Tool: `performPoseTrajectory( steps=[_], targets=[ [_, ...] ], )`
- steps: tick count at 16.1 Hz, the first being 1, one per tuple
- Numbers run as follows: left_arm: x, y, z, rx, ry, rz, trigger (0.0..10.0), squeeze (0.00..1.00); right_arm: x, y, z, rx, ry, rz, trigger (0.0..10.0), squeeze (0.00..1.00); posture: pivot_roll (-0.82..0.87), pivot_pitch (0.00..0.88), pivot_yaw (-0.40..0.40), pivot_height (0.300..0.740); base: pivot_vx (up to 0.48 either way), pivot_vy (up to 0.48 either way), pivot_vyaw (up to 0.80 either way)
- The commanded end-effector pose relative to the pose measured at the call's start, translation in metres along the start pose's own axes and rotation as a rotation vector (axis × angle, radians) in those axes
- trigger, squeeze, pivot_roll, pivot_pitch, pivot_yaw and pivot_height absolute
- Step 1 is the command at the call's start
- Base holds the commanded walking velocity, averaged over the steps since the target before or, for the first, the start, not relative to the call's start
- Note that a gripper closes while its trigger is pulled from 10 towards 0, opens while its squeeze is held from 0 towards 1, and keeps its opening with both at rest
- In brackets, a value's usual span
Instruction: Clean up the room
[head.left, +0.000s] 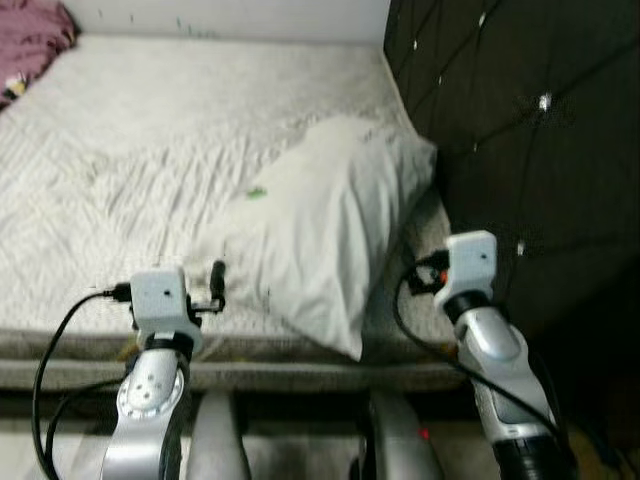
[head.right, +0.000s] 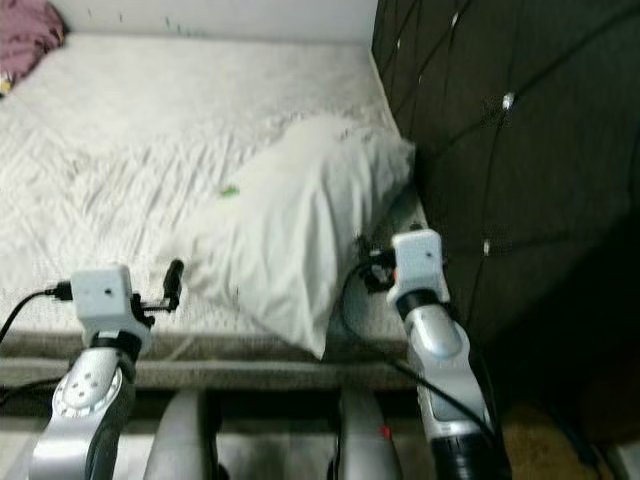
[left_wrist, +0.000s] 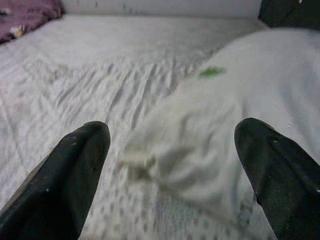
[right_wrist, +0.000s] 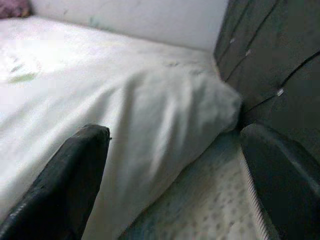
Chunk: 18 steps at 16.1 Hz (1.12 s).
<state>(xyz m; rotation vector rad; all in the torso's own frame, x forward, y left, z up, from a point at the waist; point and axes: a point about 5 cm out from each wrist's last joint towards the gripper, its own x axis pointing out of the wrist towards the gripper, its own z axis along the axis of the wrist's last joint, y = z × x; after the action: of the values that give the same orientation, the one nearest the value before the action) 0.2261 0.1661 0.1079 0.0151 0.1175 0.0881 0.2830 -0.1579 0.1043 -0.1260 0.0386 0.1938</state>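
A white pillow (head.left: 322, 228) lies on the white bed (head.left: 140, 130), one end against the dark headboard (head.left: 520, 130). A small green speck (head.left: 257, 193) sits on the pillow's top. My left gripper (left_wrist: 172, 132) is open at the pillow's near left corner, the corner lying beyond and below its black fingers (left_wrist: 75, 170) without touching them. My right gripper (right_wrist: 176, 134) is open too, raised at the pillow's right side by the headboard, holding nothing.
A purple cloth (head.left: 30, 40) is bunched at the bed's far left corner. A pale wall (head.left: 230, 15) runs behind the bed. The grey bed edge (head.left: 300, 372) crosses just in front of my arms. The tufted headboard closes off the right side.
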Motion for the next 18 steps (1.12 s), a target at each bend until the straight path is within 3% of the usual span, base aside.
performPoseTrajectory(
  steps=[1,5,8,14,16,18],
  targets=[
    [-0.002,-0.001,0.004,0.005,0.003,0.009,10.0,0.0,0.003,0.004,-0.008,0.0,0.06,0.049,10.0,0.0,-0.01,0.058,-0.023,0.542,0.0,0.0,0.0],
    [-0.013,0.001,0.005,0.009,0.037,0.037,10.0,0.0,0.014,0.02,-0.014,0.009,0.131,0.198,10.0,0.0,0.03,0.088,-0.034,0.542,0.0,0.0,0.0],
    [-0.025,0.005,0.002,0.017,0.077,0.039,10.0,0.0,0.026,0.03,-0.003,0.061,0.094,0.294,10.0,0.0,0.06,0.115,-0.041,0.542,0.0,0.0,0.0],
    [-0.042,0.003,-0.006,0.002,0.164,0.016,10.0,0.0,0.037,0.062,0.004,0.117,0.162,0.625,10.0,0.0,0.1,0.122,-0.068,0.542,0.0,0.0,0.0],
    [-0.046,0.002,-0.006,0.003,0.178,0.009,10.0,0.0,0.043,0.076,0.009,0.139,0.145,0.664,10.0,0.0,0.11,0.121,-0.07,0.542,0.0,0.0,0.0],
    [-0.046,0.004,-0.003,0.007,0.177,0.01,10.0,0.0,0.053,0.088,0.017,0.154,0.119,0.612,10.0,0.0,0.14,0.123,-0.075,0.542,0.0,0.0,0.0]
  ],
)
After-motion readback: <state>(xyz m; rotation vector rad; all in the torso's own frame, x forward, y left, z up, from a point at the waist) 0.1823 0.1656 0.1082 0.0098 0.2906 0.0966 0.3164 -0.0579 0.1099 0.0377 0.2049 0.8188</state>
